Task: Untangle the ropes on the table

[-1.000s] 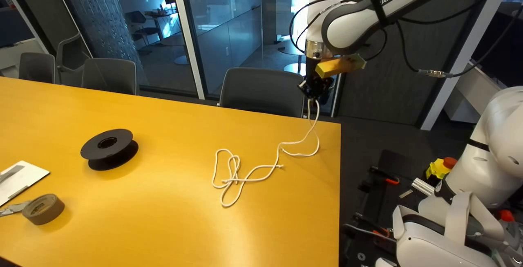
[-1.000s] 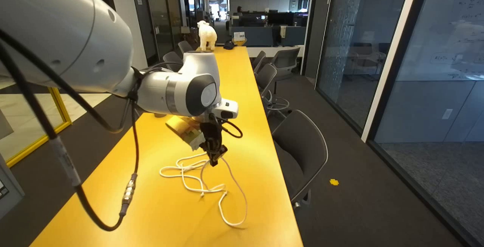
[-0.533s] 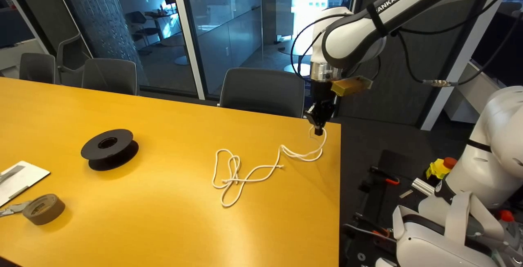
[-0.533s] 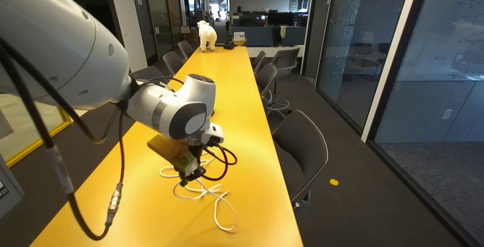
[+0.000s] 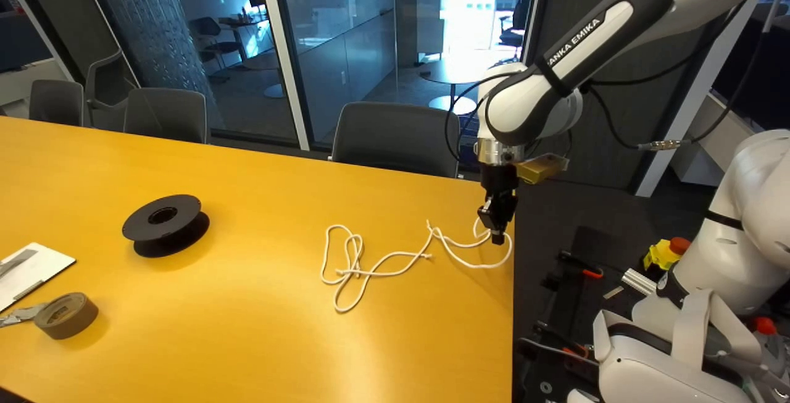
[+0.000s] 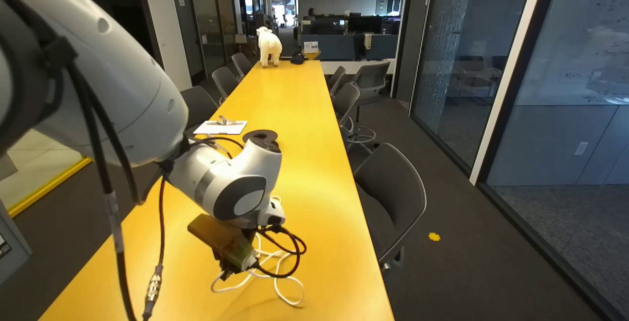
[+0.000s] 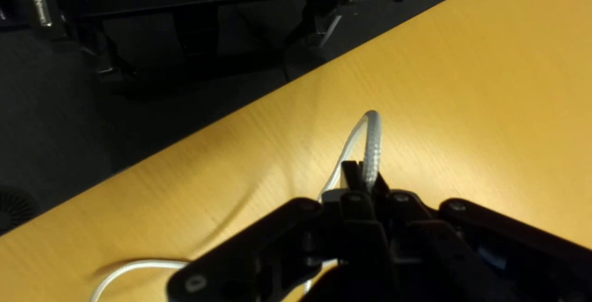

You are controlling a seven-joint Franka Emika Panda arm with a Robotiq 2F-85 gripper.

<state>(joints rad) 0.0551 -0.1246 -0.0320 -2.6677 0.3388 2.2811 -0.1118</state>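
Wrist view; end effector (image 7: pixel 364 177): rope (image 7: pixel 373 147) pinched; table (image 7: pixel 467 103): beneath both

There is one yellow table (image 5: pixel 259 316), one spool (image 5: pixel 157 226), one tape roll (image 5: pixel 69 325).

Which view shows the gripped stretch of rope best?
Wrist view: close up, braided white rope enters the shut Robotiq gripper. Both exterior views show rope beside the gripper, with the pinched stretch itself indistinct.
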